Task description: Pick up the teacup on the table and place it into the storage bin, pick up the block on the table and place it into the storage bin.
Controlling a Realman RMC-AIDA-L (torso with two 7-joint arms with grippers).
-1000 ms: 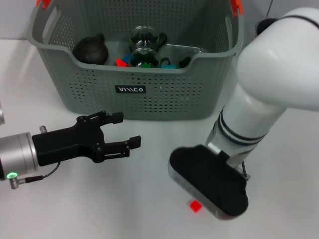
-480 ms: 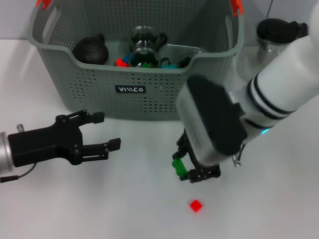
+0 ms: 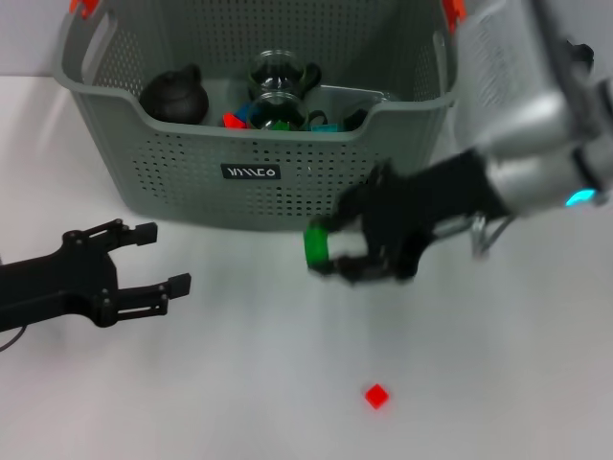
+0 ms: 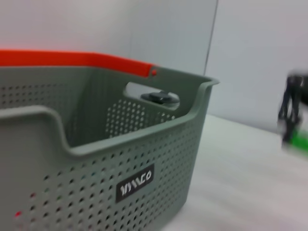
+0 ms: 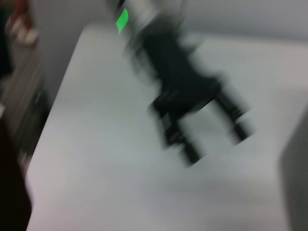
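Holding green block [image 3: 315, 247], right gripper [image 3: 337, 251] before storage bin [image 3: 287, 196]

The bin [image 3: 172, 192] looks like matt perforated plastic; glossy glass jars [image 3: 278, 72] are seen inside, bench [image 3: 239, 383] smooth.

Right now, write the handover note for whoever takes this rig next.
Right gripper: shut on a green block, held above the table in front of the storage bin.
Left gripper: fingers open, empty, low over the table at the robot's left.
Done: green block picked up; the bin already holds dark and glass items.
Left: drop the green block in the bin. A small red block is on the table nearer the robot.
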